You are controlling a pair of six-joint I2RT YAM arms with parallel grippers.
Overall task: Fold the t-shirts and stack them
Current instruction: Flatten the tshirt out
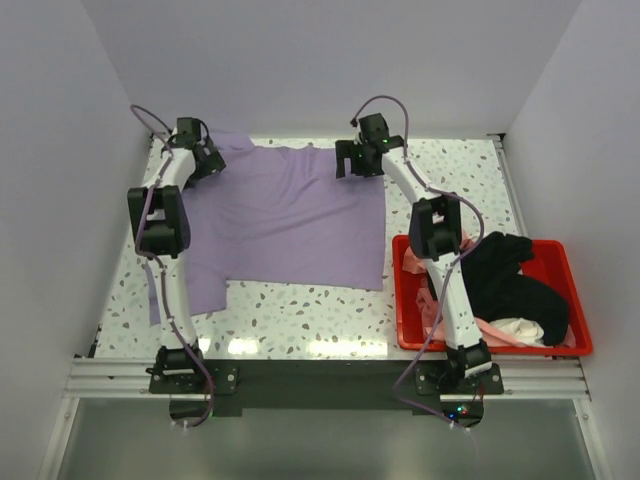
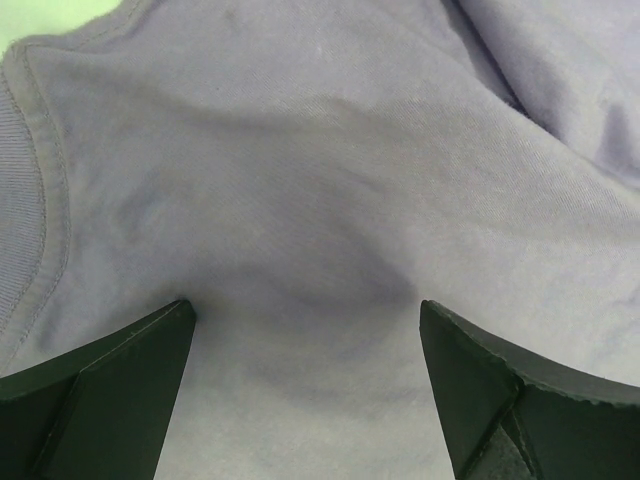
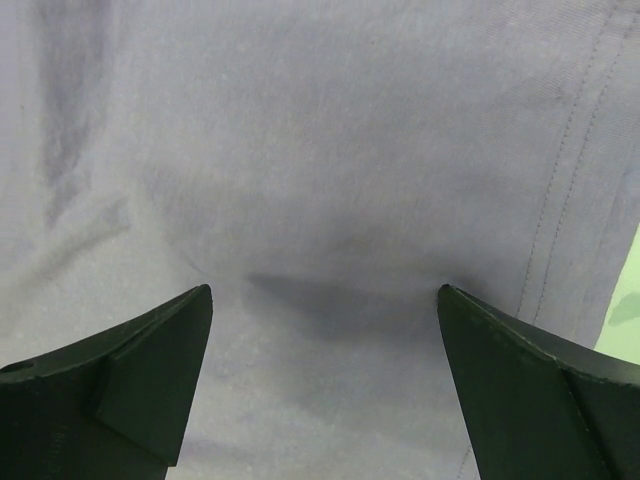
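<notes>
Hovering at purple shirt [image 1: 290, 215] far edge, shirt flat on table [image 1: 300, 312]; left gripper [image 2: 305, 305], right gripper [image 3: 325, 290] both wide open, empty. Close both together, catch full thickness, lift level for square fold.

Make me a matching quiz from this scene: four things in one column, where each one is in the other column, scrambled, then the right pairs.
Column one
1. purple t-shirt
2. black t-shirt
3. red bin
4. left hand

Column two
A. lying inside the bin
B. on the right side of the table
C. spread out on the table
D. open over the purple shirt's far left corner

Pairs: 1-C, 2-A, 3-B, 4-D
</notes>
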